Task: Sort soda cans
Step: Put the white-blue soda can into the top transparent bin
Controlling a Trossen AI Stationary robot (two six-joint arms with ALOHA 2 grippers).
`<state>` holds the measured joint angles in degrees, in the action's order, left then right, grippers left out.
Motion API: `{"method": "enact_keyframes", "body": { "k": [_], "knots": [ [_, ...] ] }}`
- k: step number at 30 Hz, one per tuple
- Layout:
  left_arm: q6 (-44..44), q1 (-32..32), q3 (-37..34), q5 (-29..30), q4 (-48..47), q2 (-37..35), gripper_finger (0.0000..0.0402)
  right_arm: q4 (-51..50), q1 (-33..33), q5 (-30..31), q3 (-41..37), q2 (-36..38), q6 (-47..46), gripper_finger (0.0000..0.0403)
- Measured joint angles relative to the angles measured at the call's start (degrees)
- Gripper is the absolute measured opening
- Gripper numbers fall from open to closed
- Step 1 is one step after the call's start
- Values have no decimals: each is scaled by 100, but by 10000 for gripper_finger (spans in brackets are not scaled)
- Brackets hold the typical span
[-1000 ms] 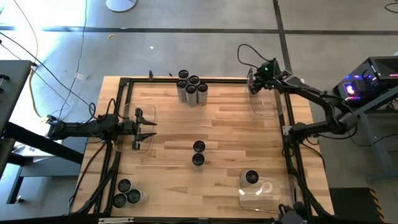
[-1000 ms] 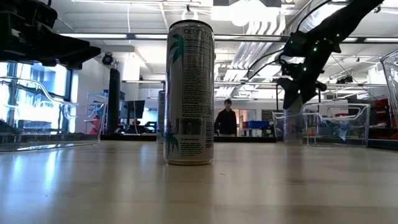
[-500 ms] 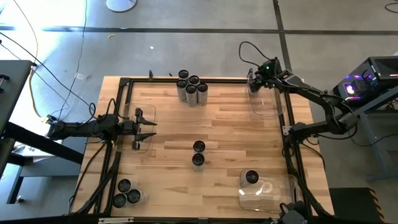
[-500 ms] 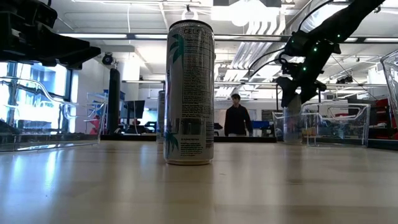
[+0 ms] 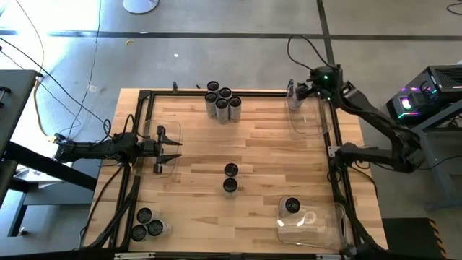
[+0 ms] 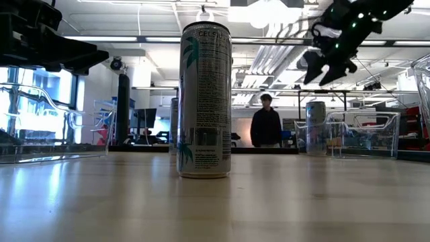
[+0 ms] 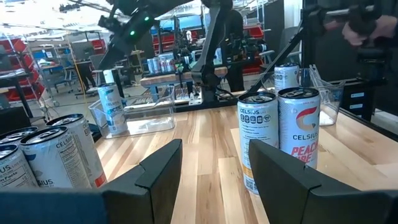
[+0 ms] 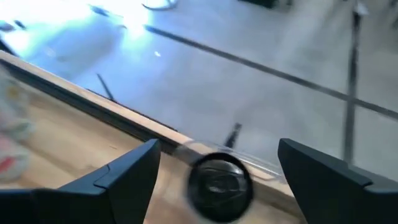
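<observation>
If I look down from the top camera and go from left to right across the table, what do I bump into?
Left gripper → three cans → five cans → can in a bin → right gripper.

wood plank desk (image 5: pixel 267 155) with a black frame rail round its edge. on it: cluster of five soda cans (image 5: pixel 222 102) at upper centre of the high view; two cans (image 5: pixel 230 178) close together mid-desk, one just below the other; three cans (image 5: pixel 148 224) grouped at lower left. clear bins sit on the desk: one at upper right (image 5: pixel 309 119) with a can (image 5: pixel 293 94) in its far corner, one at lower right (image 5: pixel 310 220) with one can (image 5: pixel 291 206) inside, one at the left edge (image 5: pixel 167 149).
</observation>
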<state>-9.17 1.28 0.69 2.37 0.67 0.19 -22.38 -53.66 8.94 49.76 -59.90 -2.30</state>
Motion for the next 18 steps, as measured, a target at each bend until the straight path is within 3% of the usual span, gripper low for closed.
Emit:
{"method": "enact_keyframes", "body": {
  "k": [4, 10, 18],
  "knots": [
    [0, 0, -1, 0, 1, 0, 179, -254, 410, -385, 2, 180, -24, 321],
    [0, 0, 0, 0, 2, 2, 179, -86, 1646, -1892, 2, 214, -23, 321],
    [0, 0, 0, -3, 2, 1, 179, 895, 4016, -1502, 0, 52, -28, 321]
  ]
}}
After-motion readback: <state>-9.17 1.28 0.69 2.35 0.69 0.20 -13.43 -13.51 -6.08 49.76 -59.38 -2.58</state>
